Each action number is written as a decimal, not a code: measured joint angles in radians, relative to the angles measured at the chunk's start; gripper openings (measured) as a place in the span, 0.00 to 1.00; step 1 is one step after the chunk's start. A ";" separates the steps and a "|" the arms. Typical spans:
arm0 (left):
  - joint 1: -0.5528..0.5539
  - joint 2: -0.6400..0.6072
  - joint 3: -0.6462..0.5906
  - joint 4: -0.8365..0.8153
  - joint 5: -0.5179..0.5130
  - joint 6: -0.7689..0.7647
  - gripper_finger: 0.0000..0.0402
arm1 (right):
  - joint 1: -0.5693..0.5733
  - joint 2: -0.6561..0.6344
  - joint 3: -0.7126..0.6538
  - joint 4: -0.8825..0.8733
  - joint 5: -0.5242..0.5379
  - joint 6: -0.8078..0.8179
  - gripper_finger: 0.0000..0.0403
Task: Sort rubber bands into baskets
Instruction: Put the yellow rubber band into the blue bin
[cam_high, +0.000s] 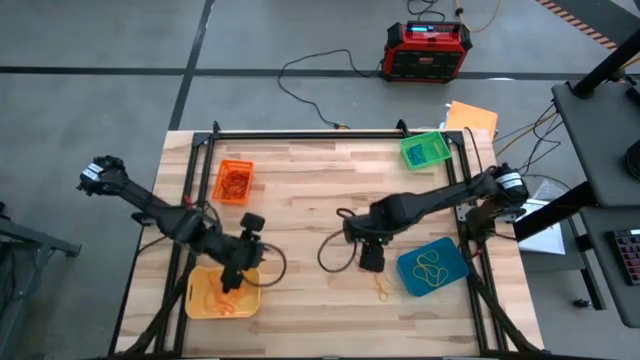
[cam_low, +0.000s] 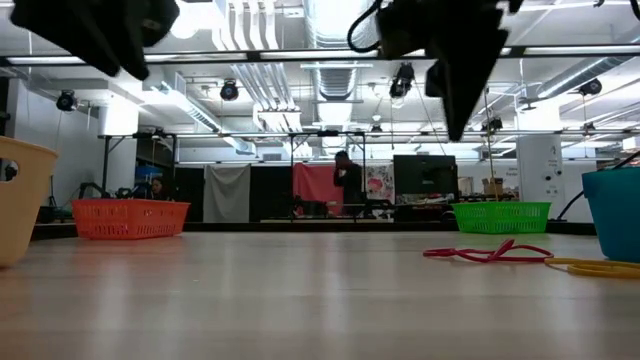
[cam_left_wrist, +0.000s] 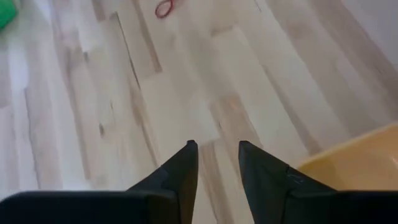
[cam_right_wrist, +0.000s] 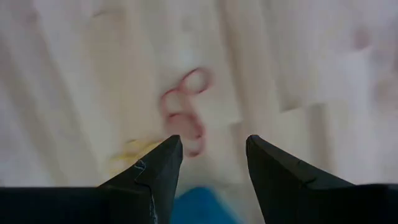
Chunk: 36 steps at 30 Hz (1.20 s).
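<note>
loose bands: a red rubber band (cam_right_wrist: 184, 112) is lying twisted into small loops on the bare wood, a yellow rubber band (cam_right_wrist: 127, 154) just beside it; in the high view both are sitting near the table's front edge, next to the blue basket (cam_high: 434, 268)
long axis: the red band is running as a thin flat strand across the low view, lying flat on the table (cam_high: 300, 200)
sorted bands: yellow loops are lying in the blue basket; orange ones are filling the orange basket (cam_high: 233, 182); orange-looking bands are sitting in the yellow basket (cam_high: 222, 297); blue ones are sitting in the green basket (cam_high: 426, 150) at the far right corner
right gripper (cam_right_wrist: 211, 152): hanging above the loose red band, fingers standing partly open, holding nothing
left gripper (cam_left_wrist: 216, 157): hovering over wood at the yellow basket's edge, fingers parted narrowly, nothing between them
writing: nothing readable on bands or baskets
off table: a red-black box (cam_high: 427, 51) is sitting on the floor, a black cable (cam_high: 310, 75) trailing from it
room: a person (cam_low: 347, 180) is standing far behind the table
</note>
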 joint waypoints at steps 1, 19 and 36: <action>0.025 -0.013 -0.020 0.031 0.021 0.029 0.24 | 0.015 0.000 0.000 -0.003 -0.015 0.034 0.43; 0.276 -0.158 -0.266 0.645 0.061 0.406 0.20 | 0.284 0.124 0.000 0.014 -0.088 0.408 0.43; 0.276 -0.158 -0.228 0.633 0.061 0.500 0.20 | 0.313 0.207 0.000 0.124 -0.031 0.441 0.36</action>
